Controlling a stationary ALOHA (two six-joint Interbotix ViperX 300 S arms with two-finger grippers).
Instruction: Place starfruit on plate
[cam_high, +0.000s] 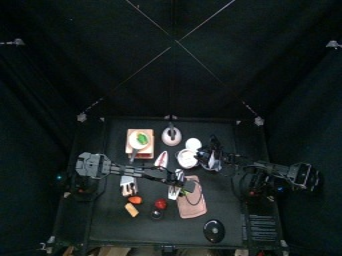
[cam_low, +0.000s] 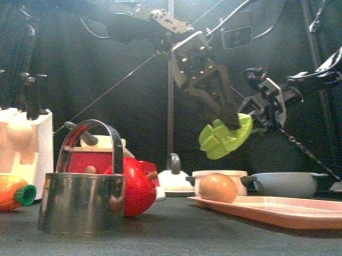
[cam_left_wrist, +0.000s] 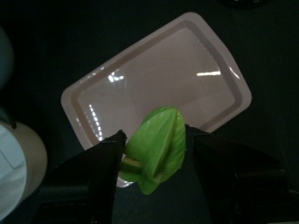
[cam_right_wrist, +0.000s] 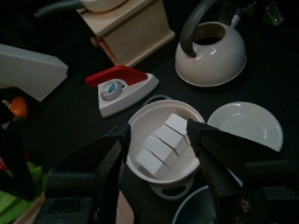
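left hand (cam_left_wrist: 149, 179) grips starfruit (cam_left_wrist: 156, 149) | above plate (cam_left_wrist: 163, 83)

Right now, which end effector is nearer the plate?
Left. The left end effector holds the starfruit right above the plate; the right end effector hovers over a white bowl beside it.

The left claw (cam_left_wrist: 149, 171) hangs high, clamped on something, while the right claw (cam_right_wrist: 163, 149) hovers spread apart.
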